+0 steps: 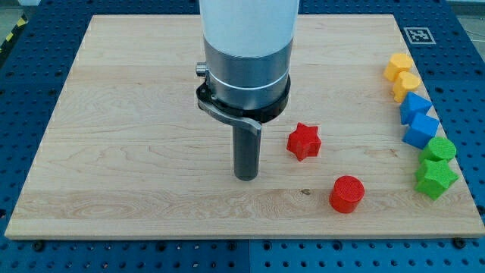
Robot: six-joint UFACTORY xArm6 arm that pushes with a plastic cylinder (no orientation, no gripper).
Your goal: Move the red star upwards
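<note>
The red star point(304, 141) lies on the wooden board point(121, 114), right of the centre. My tip point(245, 177) rests on the board to the star's left and slightly lower in the view, about a block's width away, not touching it. A red cylinder point(347, 193) lies below and to the right of the star.
Along the board's right edge runs a column of blocks: two yellow point(398, 67) point(406, 86), two blue point(414, 107) point(420, 130), two green point(439, 149) point(436, 178). A marker tag point(417, 35) sits at the top right corner. The arm's wide body point(248, 53) rises above my tip.
</note>
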